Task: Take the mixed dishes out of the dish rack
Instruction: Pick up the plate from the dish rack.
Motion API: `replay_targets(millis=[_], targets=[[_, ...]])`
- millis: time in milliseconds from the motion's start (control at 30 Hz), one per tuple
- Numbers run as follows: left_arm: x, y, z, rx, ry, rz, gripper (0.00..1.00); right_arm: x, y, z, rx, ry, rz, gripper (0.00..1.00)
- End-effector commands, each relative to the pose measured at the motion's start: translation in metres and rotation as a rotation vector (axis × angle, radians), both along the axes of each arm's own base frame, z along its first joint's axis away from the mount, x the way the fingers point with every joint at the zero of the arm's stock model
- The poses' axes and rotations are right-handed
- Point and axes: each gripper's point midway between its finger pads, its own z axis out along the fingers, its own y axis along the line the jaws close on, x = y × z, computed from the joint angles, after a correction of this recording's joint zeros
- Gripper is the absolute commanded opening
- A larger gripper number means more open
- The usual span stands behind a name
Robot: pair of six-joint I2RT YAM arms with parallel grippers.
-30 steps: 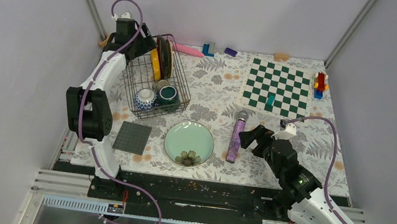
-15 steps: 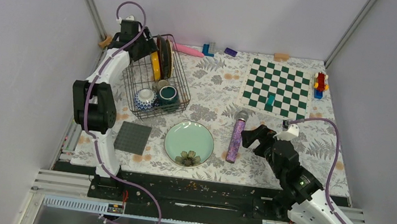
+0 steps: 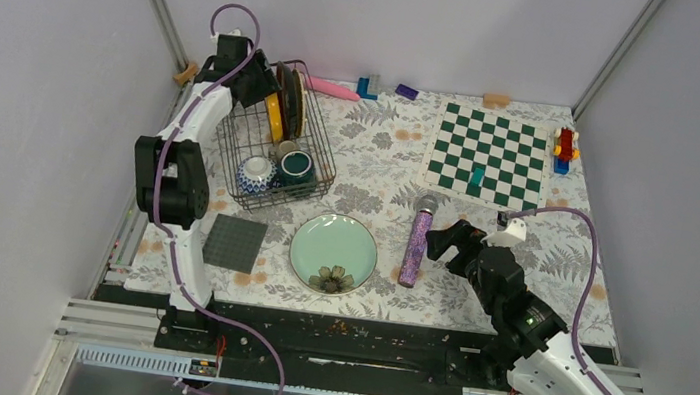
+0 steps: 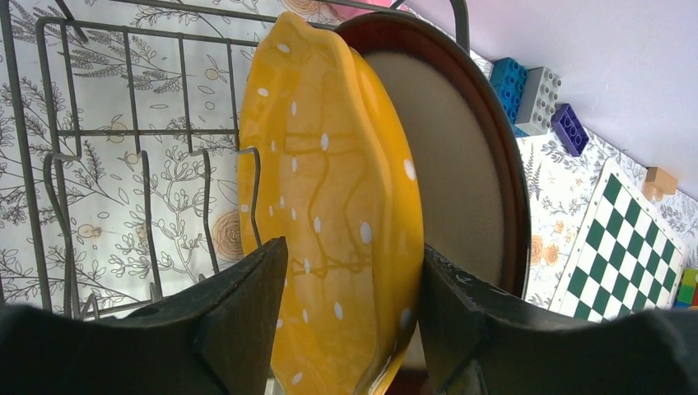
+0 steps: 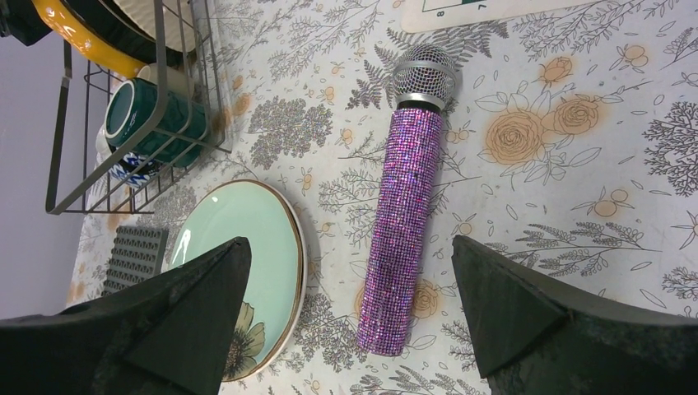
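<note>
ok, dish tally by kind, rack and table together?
Plates: 4 (pale green floral plate, yellow plate, red-rimmed cream plate, cream plate behind it)
Mugs/cups: 2 (dark teal mug, greyish cup)
Bowls: 1 (blue-white patterned bowl)
Total: 7

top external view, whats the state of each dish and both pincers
yellow plate, upright in dish rack
red-rimmed plate, upright behind it
cream plate, upright behind the red-rimmed one
green plate, flat on table
teal mug, in rack
patterned bowl, in rack
left pincer, astride yellow plate, grip unclear
right pincer, open, empty
</note>
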Motion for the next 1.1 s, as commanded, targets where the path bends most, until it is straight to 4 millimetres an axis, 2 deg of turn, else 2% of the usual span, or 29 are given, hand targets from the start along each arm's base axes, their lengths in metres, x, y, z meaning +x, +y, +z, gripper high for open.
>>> replay_targets(millis=[0,267,567,700,900,1067], targets=[[0.005,0.003,0.011,-0.01,-0.007,0.025,0.56,0.007,-0.008,0.006,-0.013,-0.044,-0.051,0.99],[0.002,0.008,0.008,-0.01,0.058,0.075,0.44,0.006,-0.011,0.008,-0.007,-0.054,-0.061,1.0],[0.0,0.012,0.018,0.049,0.071,0.083,0.31,0.006,-0.013,0.008,-0.01,-0.058,-0.072,1.0],[0.001,0.013,0.029,0.077,0.056,0.086,0.24,0.006,-0.014,0.007,-0.014,-0.059,-0.076,1.0],[0.002,0.013,0.055,0.114,0.007,0.092,0.0,0.007,-0.015,0.007,-0.017,-0.059,-0.079,0.99],[0.0,0.014,0.079,0.144,-0.043,0.095,0.0,0.007,-0.015,0.007,-0.02,-0.058,-0.081,1.0]])
